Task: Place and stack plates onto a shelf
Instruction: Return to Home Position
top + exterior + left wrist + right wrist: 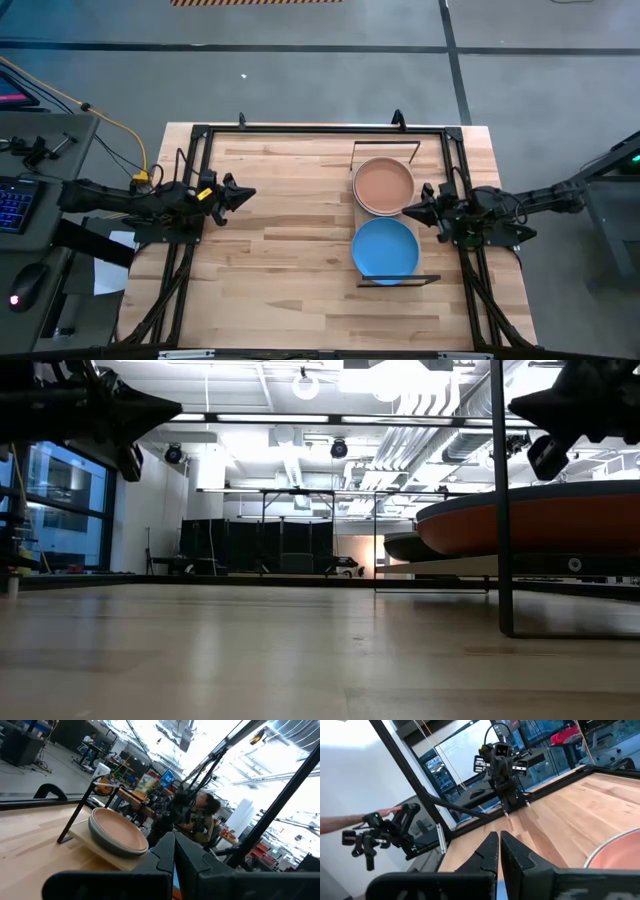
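The shelf [358,208] is a light-wood board with black frame ends, standing on the table's right half. Two stacks of plates rest on it: a salmon pink plate [383,185] tops the far stack, a bright blue plate [385,248] tops the near one. In the left wrist view the salmon plate [120,831] lies on a greyish plate. My left gripper [250,194] hovers shut over the table's left part, well apart from the shelf. My right gripper [406,211] hovers shut at the shelf's right side, between the two stacks, touching neither.
Black rig rails [320,129] run along the table's edges. The bare butcher-block top [290,240] lies between the arms. The shelf's black end post [497,490] stands upright in the low view. A person's hand [340,822] shows beyond the table's left side.
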Robot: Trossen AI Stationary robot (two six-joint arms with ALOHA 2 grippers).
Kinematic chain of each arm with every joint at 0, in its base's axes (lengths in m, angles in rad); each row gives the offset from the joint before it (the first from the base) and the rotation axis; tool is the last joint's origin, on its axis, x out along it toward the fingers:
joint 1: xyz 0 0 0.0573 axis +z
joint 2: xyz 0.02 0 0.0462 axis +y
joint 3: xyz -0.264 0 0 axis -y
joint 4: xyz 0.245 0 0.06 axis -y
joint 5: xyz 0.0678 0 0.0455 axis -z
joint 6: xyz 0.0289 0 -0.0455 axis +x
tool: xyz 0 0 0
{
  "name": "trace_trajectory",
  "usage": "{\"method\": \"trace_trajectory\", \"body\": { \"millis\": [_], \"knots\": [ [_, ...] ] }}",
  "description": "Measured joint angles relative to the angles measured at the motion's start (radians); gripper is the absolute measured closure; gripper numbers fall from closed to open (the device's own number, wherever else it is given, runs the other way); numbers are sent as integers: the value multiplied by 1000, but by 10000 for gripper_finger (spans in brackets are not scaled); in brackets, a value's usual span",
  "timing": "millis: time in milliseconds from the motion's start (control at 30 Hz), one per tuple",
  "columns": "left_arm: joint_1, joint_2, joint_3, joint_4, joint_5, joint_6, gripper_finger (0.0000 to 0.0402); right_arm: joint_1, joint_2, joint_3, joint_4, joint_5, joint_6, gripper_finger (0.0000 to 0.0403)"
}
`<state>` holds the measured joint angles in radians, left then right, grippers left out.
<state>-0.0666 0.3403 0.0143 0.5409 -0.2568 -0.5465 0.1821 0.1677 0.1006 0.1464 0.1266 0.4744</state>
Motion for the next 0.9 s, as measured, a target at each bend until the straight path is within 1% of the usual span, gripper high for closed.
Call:
{"method": "trace_trajectory", "body": {
  "millis": [233,400,500,633,767,900],
  "knots": [
    [0,-69,0,-2,0,0,401,-32,-56,-42,-6,-19,-12,403],
    [0,-103,0,-3,0,0,401,-33,-106,-91,-8,-35,-11,403],
    [0,-118,0,-4,0,0,401,-32,-124,-91,-69,-36,-9,403],
    [1,-137,0,-8,0,0,401,-31,-131,-91,-74,-42,-35,403],
    [1,-156,0,-51,0,0,401,-31,-130,-91,-78,-42,-38,403],
    [1,-189,0,-142,0,0,401,-31,-130,-91,-90,-42,-38,403]
  ]
}}
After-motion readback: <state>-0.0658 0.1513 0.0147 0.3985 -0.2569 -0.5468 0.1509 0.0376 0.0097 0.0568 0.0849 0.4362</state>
